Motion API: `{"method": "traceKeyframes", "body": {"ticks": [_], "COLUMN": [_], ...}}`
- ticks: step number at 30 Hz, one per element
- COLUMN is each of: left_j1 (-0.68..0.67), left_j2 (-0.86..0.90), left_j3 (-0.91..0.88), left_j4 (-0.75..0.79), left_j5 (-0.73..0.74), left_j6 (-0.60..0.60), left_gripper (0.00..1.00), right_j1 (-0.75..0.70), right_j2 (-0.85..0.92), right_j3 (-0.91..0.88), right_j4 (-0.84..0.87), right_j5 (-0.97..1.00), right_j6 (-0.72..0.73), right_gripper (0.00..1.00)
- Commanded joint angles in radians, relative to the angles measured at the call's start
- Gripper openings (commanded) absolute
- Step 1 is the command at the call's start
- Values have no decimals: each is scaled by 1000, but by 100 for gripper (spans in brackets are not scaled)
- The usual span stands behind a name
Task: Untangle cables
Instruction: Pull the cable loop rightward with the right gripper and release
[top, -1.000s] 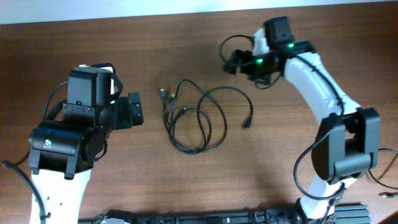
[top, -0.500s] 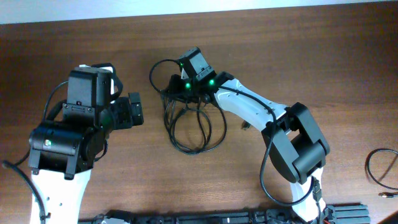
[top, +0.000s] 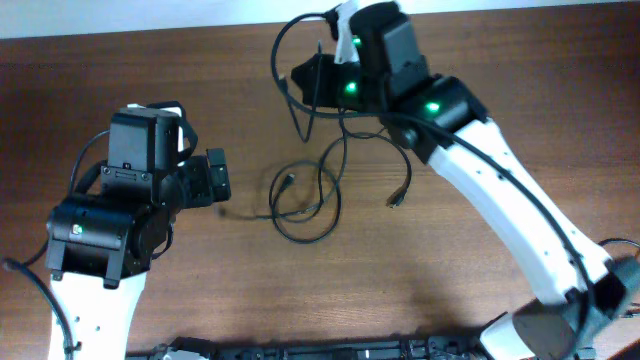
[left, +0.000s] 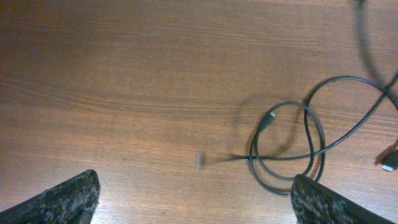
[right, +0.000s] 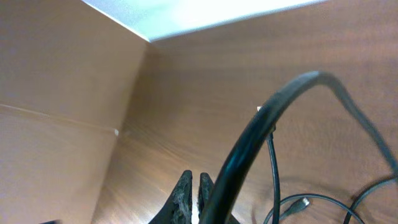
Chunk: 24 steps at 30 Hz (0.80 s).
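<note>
matt black cables (left: 280, 157) on a smooth, wood-grain table (top: 400, 290).

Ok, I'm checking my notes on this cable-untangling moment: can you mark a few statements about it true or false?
The left gripper is open with nothing in it. True.
The right gripper is wide open. False: it is shut.
The thin black cables lie on a white cloth. False: under them is a bare brown wooden table.
A cable loop rests on the table. True.
</note>
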Motion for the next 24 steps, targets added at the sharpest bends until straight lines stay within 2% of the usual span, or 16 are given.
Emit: {"method": "traceKeyframes", "body": {"ticks": [1, 5, 10, 13, 20, 24], "left_j1": [3, 3, 3, 3, 3, 3], "left_j2": [-8, -8, -8, -8, -8, -8], "left_j3": [6, 6, 6, 6, 6, 6], "left_j4": [1, 1, 1, 1, 1, 1], "left_j5": [-8, -8, -8, -8, -8, -8], "left_j6": [9, 9, 9, 9, 9, 9], "left_gripper": [99, 99, 99, 99, 99, 99], "right_j1": [1, 1, 1, 0, 1, 1], "right_j2": [-86, -113, -113, -113, -113, -113], "right_j3": [55, 198, 414, 518, 690, 703], "right_j4": [0, -60, -242, -266, -256, -265], "right_j5": [91, 116, 302, 378, 516, 657], "right_j6": [-47, -139, -276, -327, -324, -344], "right_gripper": [4, 4, 4, 4, 4, 4]}}
